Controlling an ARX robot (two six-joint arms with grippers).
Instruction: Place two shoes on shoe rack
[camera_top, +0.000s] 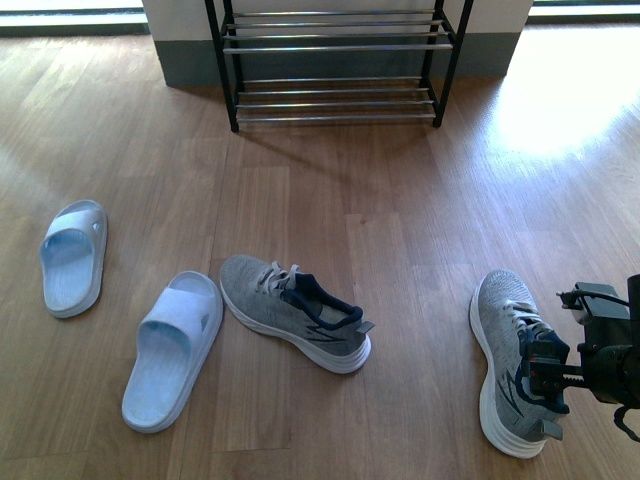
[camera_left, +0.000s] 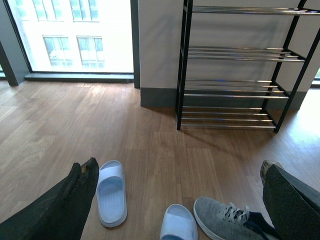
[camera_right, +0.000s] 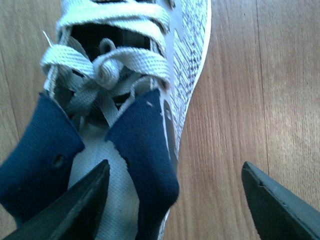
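Ahead, the right arm reaches low, its right hand (camera_top: 548, 378) over the grey sneaker (camera_top: 500, 320) on the floor (camera_top: 400, 250), well apart from the shoe rack (camera_top: 335, 60). Left wrist view: left hand (camera_left: 178, 167) released. Right wrist view: fingers (camera_right: 85, 200) spread, straddling the navy collar (camera_right: 145, 150).

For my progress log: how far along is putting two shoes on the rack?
Done: nothing; the black-framed chrome-rod shoe rack shows no shoe. In hand: the open right gripper straddles the navy collar of the right grey knit sneaker. To do: grip, carry it, then the middle grey sneaker.
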